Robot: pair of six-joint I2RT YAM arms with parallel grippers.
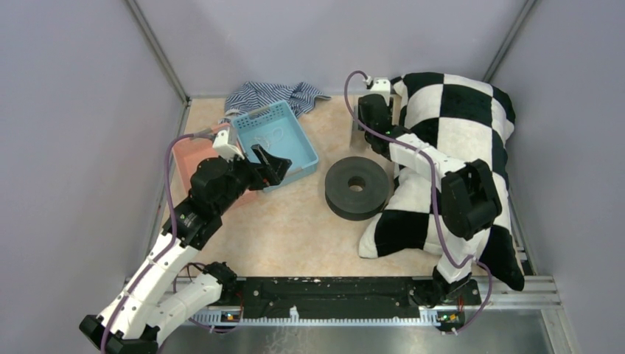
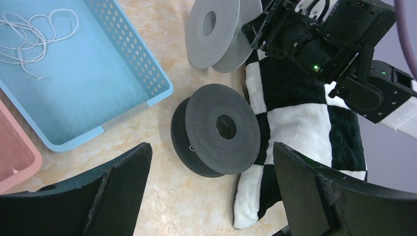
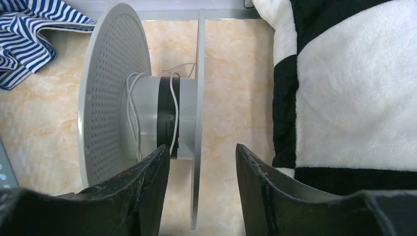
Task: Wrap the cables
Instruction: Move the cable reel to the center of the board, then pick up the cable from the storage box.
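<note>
Top view: the left gripper [image 1: 271, 166] hangs over the near rim of the blue basket [image 1: 306, 140] at 10 o'clock on the table. The black spool [image 1: 357, 188] lies flat at the centre and the checkered pillow [image 1: 457, 140] fills 3 o'clock. A low sweep out of the basket could knock that spool

Left wrist view: its fingers are spread wide and empty. The white cable [image 2: 34, 29] lies in a loose tangle at 10 o'clock, inside the basket. Pinching a single strand risks dragging the whole tangle, or the light basket, along

Right wrist view: the right gripper [image 3: 201, 147] is parted, straddling one flange of the upright grey spool [image 3: 113, 98] without visibly pressing it. Slack white turns [image 3: 132, 113] sit on the hub beside a black band, perhaps the black cable; I cannot tell. The spool stands on edge, so a nudge could roll or tip it toward 9 o'clock, and the slack turns could slip off
</note>
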